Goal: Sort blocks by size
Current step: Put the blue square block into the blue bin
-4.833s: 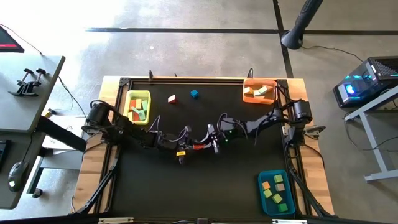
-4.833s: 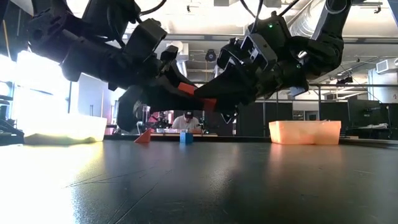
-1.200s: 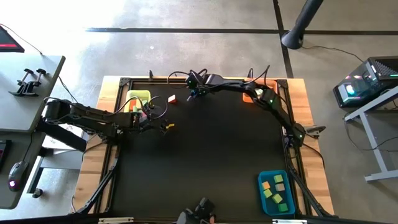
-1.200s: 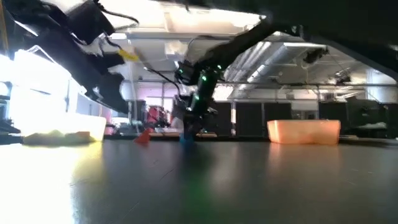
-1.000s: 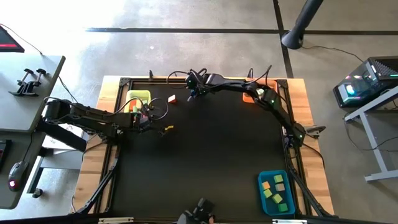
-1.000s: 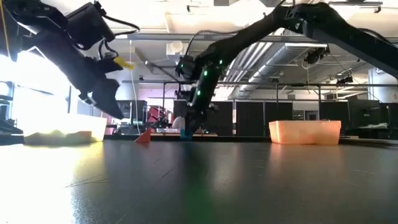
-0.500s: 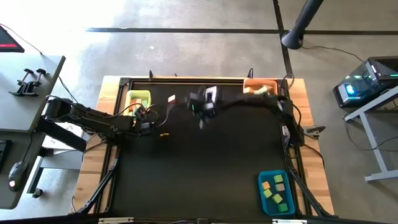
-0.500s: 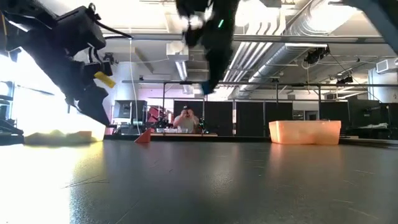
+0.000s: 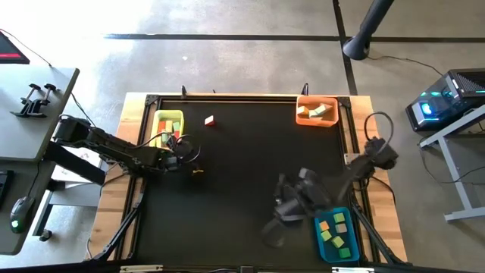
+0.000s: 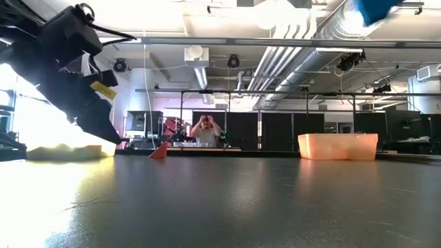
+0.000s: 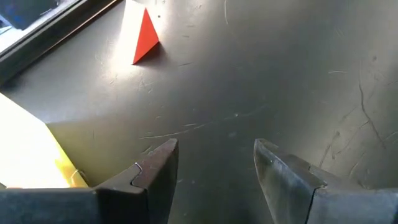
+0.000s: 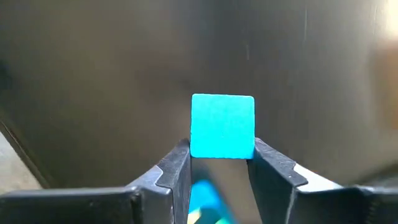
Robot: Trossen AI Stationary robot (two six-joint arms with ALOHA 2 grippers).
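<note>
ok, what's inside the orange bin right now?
The orange bin holds a few pale and orange blocks. The exact count can't be told, and anything under the top ones is hidden.

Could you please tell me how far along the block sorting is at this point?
Mostly done: blocks already lie in the yellow bin, the orange bin and the blue bin. In hand: the right gripper holds a blue cube beside the blue bin. Left: one red block on the mat. The left gripper is open and empty beside the yellow bin.
</note>
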